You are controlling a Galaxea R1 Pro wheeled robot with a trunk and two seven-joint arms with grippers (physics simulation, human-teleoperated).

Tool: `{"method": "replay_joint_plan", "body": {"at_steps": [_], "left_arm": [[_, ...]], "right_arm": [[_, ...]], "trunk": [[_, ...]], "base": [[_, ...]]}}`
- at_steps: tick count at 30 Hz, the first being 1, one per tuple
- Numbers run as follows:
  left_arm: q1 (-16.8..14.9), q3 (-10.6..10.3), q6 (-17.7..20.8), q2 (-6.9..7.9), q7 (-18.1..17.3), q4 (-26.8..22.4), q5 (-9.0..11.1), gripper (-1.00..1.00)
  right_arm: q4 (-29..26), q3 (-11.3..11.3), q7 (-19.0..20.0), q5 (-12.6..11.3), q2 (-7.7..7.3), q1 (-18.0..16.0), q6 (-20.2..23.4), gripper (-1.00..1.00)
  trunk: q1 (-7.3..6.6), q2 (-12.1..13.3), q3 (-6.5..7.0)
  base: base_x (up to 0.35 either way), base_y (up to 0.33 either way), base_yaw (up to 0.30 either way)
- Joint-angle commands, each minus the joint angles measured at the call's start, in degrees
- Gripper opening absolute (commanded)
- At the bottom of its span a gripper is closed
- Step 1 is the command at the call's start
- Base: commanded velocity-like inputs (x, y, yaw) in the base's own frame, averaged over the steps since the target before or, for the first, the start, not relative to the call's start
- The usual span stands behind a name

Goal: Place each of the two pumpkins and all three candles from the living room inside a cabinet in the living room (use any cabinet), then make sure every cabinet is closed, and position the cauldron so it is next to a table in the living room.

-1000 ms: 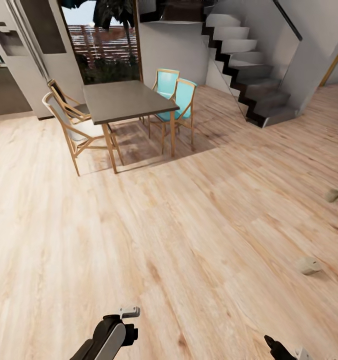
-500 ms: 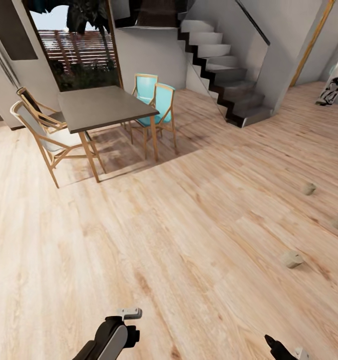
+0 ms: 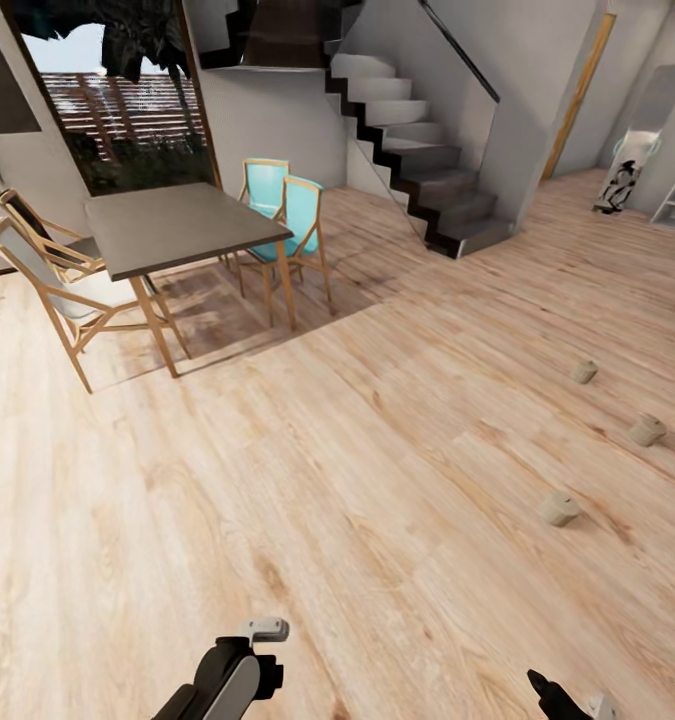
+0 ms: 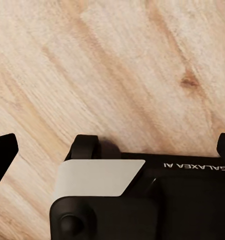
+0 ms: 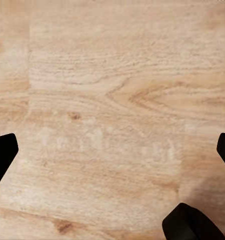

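- At the upper left of the head view, two pale wooden chairs (image 3: 47, 270) stand beside a grey dining table (image 3: 172, 225), and two turquoise chairs (image 3: 289, 215) stand at its far side.
- At the bottom, left of centre, the left hand (image 3: 265, 630) hangs over the wooden floor (image 3: 357, 450); in its wrist view the fingertips (image 4: 3, 152) stand far apart, so it is released and carries nothing.
- At the upper centre, a grey staircase (image 3: 417, 150) goes up.
- At the right, three candles (image 3: 559, 508) stand apart on the floor, all upright.
- At the bottom right corner, the right hand (image 5: 112, 155) is released too, over bare floor.
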Motion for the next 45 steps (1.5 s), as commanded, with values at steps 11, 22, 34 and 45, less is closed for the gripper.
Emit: {"method": "replay_joint_plan", "body": {"at_steps": [11,22,34,45], "left_arm": [[-0.03,-0.06,0.02,0.05,0.58,-0.03,0.51,1.00],[-0.03,-0.28,-0.04,0.01,0.58,-0.03,0.58,1.00],[-0.03,-0.16,-0.05,0.11,0.58,-0.03,0.51,1.00],[-0.03,0.21,-2.29,0.22,0.46,2.46,0.44,1.00]], "right_arm": [[0.70,-0.31,0.34,-0.72,-0.26,-0.03,0.01,1.00],[1.02,-0.40,0.34,-0.75,-0.27,-0.03,0.00,1.00],[2.49,-0.41,0.34,-0.83,-0.18,-0.03,-3.55,1.00],[2.68,-0.41,0.34,-0.84,-0.35,-0.03,-3.69,1.00]], "trunk": [[0.00,-0.02,0.86],[0.00,-0.02,1.76],[0.00,-0.02,2.74],[0.00,-0.02,3.64]], "base": [[0.120,0.167,-0.152],[0.082,0.047,-0.152],[0.018,0.023,-0.152],[0.196,0.250,-0.157]]}}
